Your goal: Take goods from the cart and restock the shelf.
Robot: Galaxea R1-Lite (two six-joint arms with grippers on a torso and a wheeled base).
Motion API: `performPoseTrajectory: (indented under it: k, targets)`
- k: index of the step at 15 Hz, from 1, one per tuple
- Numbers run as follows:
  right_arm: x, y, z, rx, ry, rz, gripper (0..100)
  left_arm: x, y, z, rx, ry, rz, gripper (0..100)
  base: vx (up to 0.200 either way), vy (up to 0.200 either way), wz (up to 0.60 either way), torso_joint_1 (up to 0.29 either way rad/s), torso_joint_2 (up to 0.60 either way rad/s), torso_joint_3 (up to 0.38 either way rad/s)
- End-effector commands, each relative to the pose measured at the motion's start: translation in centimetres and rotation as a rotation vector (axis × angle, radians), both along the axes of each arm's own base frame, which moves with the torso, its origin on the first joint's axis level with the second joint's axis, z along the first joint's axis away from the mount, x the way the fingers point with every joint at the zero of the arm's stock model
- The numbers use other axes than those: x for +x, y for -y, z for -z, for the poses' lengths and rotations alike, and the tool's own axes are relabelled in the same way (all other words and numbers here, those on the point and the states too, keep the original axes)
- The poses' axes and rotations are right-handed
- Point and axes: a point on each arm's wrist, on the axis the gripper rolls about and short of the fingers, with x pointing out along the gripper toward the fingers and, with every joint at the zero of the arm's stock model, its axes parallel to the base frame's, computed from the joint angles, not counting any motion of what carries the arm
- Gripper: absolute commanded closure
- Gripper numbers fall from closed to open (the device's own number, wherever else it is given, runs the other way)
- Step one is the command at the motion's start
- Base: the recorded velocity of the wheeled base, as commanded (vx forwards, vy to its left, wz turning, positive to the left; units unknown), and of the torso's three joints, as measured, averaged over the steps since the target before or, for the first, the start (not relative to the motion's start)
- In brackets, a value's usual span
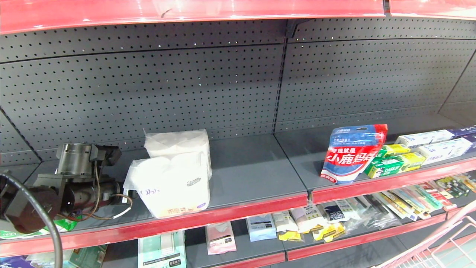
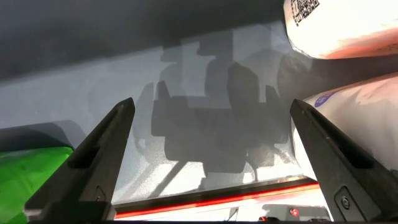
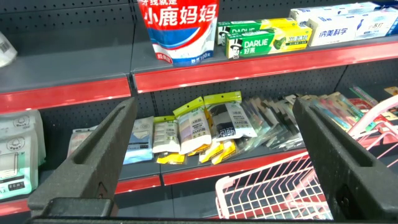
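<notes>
Grey shelf (image 1: 253, 171) carrying tissue packs (image 1: 174, 186), spread, empty left claw (image 2: 211, 106) just beside them. Spread, empty right claw (image 3: 214, 102) near cart (image 3: 267, 186).

White tissue pack (image 1: 171, 190) upright at red front edge of grey shelf (image 1: 253, 171); second tissue pack (image 1: 180, 143) touching just behind. Pink wire cart (image 3: 261, 186) low at right.
</notes>
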Motion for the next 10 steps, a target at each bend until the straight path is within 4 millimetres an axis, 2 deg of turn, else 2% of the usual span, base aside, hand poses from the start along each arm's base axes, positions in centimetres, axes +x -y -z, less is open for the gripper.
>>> performPoseTrajectory:
  k: [1, 4, 7, 8, 10]
  targets:
    - [0.0, 0.0, 0.0, 0.000, -0.001, 0.000, 0, 0.0, 0.0, 0.0, 0.001, 0.001, 0.000, 0, 0.000, 0.000, 0.00, 0.000, 0.00, 0.000]
    - [0.0, 0.0, 0.0, 0.000, -0.001, 0.000, 0, 0.0, -0.6, -1.2, 0.042, 0.049, 0.009, 0, 0.000, 0.000, 0.00, 0.000, 0.00, 0.000]
    - [0.0, 0.0, 0.0, 0.000, -0.001, 0.000, 0, -0.6, -1.8, -4.9, 0.114, 0.189, 0.029, 0, 0.000, 0.000, 0.00, 0.000, 0.00, 0.000]
    - [0.0, 0.0, 0.0, -0.002, -0.001, 0.000, 0, -1.5, -1.9, -6.2, 0.108, 0.239, 0.033, 0, 0.000, 0.000, 0.00, 0.000, 0.00, 0.000]
    - [0.0, 0.0, 0.0, 0.000, -0.003, 0.000, 0, -4.8, -2.0, -8.6, 0.092, 0.332, 0.054, 0, 0.000, 0.000, 0.00, 0.000, 0.00, 0.000]
